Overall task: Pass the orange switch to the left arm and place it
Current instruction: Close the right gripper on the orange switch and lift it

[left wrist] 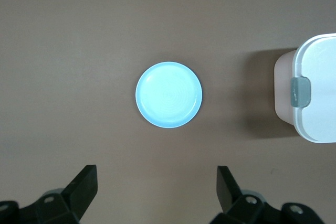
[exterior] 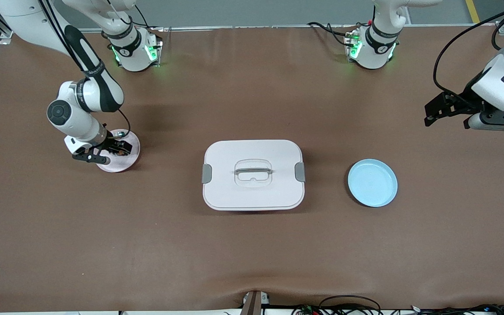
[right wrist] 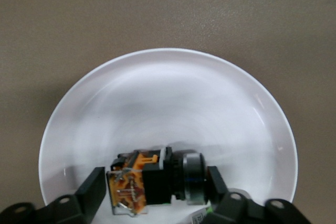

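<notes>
The orange switch (right wrist: 152, 182), a small black part with an orange end and a metal cap, lies on its side on the pink plate (exterior: 122, 165) at the right arm's end of the table. My right gripper (right wrist: 156, 174) is down on that plate (right wrist: 157, 103), open, one finger at each end of the switch: one touches the cap, the other stands a sliver off the orange end. In the front view the right gripper (exterior: 118, 148) partly hides the switch. My left gripper (exterior: 429, 114) waits high over the left arm's end of the table, open and empty (left wrist: 157, 182).
The white box (exterior: 252, 151) with grey side latches sits mid-table between the two plates; one latched end of the box (left wrist: 317, 93) shows in the left wrist view. A blue plate (exterior: 372, 182) lies bare toward the left arm's end, below the left wrist camera (left wrist: 168, 94).
</notes>
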`<act>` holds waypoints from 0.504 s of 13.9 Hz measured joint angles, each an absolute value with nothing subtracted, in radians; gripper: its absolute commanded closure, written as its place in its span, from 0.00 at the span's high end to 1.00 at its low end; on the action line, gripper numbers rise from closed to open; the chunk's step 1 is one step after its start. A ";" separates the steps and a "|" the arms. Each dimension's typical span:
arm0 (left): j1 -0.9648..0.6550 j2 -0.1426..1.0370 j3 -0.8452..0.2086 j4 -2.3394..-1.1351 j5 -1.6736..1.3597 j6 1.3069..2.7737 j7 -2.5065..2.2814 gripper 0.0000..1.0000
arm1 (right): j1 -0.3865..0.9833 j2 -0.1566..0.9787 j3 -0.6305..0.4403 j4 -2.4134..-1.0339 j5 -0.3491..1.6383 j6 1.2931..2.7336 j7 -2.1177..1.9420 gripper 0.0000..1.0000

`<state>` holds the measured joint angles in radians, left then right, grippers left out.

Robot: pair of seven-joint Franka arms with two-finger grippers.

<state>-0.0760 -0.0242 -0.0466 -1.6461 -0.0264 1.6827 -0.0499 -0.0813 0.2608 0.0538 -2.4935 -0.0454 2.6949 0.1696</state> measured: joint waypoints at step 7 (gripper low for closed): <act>-0.078 -0.025 -0.052 -1.605 -0.076 1.681 -0.051 1.00 | -0.088 0.261 0.049 -2.472 -0.047 2.689 0.170 0.00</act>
<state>-0.0779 -0.0250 -0.0520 -1.6046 -0.0758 1.6810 -0.0511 -0.0881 0.2613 0.0491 -2.4716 -0.0472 2.6891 0.1698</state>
